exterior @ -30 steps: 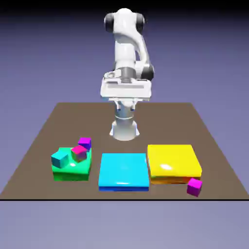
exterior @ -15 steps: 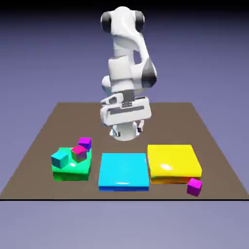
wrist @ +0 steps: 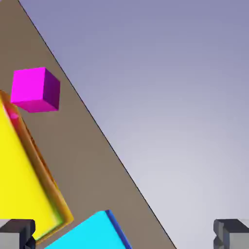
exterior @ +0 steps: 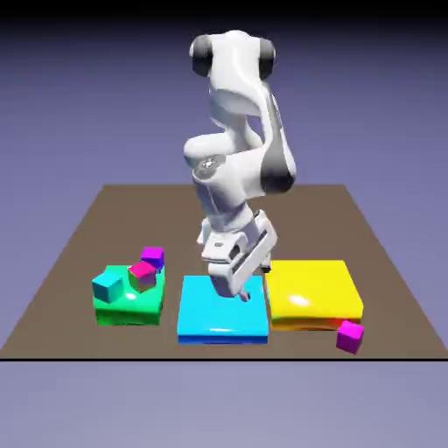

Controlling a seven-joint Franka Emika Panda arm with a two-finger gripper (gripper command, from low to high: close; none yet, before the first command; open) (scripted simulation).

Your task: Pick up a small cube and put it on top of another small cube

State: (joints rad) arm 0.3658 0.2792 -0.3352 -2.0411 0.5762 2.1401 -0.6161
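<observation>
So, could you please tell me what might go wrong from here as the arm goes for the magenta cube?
The magenta cube sits close to the yellow slab, so a tool finger might catch the slab's edge. It is also near the table's front edge, so a nudge could push it off. If the pink-red cube is the target, its neighbours, the cyan cube and violet cube, may get bumped.

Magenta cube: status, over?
Claw open, nothing between its tips. Magenta cube on the table by the yellow slab's near corner, not held. Nothing seen resting on it.
</observation>
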